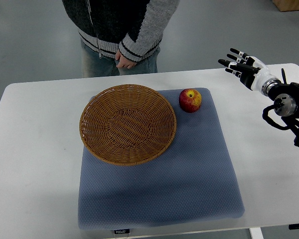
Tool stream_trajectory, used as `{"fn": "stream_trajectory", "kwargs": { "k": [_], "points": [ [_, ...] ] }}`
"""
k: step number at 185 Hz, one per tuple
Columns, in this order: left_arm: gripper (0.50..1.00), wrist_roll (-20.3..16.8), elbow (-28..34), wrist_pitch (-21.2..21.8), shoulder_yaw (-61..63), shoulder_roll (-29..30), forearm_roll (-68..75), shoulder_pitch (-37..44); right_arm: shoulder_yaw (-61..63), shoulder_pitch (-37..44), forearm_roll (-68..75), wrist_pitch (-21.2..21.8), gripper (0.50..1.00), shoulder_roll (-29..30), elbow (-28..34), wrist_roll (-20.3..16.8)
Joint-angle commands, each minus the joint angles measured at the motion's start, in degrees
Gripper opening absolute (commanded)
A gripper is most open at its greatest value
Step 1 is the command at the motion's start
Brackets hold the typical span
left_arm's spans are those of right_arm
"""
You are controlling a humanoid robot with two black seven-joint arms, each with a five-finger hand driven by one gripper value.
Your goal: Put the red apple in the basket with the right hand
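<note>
Table [35, 149]: we are seeing one white, smooth top with rounded corners, running across the whole view.
Mat [189, 189]: we are looking at one blue-grey pad, finely dimpled and soft-edged, roughly square, lying flat on the table; a small dark label is showing at its near edge.
Basket [128, 124]: we are counting one, round and shallow, woven from brown wicker in tight rings, sitting on the far left part of the mat with its left rim reaching past the mat's edge; nothing is lying in it.
Person [119, 30]: we are seeing one standing behind the table in a dark knit cardigan with grey sleeves and striped hem, jeans below, hands meeting in front.
Apple [190, 100]: we are counting one, round, glossy red with yellow streaks, stem dimple facing up, resting on the mat near its far right corner, just beside the basket's right rim and outside it.
Right hand [244, 67]: we are seeing it hovering over the table's far right, well apart from the apple, its black-and-white fingers spreading out and gripping nothing; the dark arm is coming in from the right edge.
Room: we are seeing a plain grey floor beyond the table, and a wooden corner at top right.
</note>
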Motion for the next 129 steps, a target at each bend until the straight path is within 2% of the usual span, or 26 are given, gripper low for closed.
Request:
{"fn": "stream_trajectory", "kwargs": {
  "k": [1,79,122,129],
  "points": [
    [1.000,0.00,-0.05,0.00,0.00,0.00,0.00,-0.01,0.00,0.02,-0.08,0.12,0.919,-0.01,0.07,0.00],
    [1.000,-0.09,0.30,0.00,0.00,0.00,0.00,-0.01,-0.97,0.37,-1.49,1.71,0.917,-0.18,0.07,-0.09],
    [1.000,-0.09,0.30,0.00,0.00,0.00,0.00,-0.01,-1.23,1.25,-12.21,1.71,0.917,0.17,0.16,-0.09],
    [1.000,-0.09,0.30,0.00,0.00,0.00,0.00,-0.01,-1.32,1.60,-18.27,1.79,0.917,0.52,0.16,-0.09]
  ]
}}
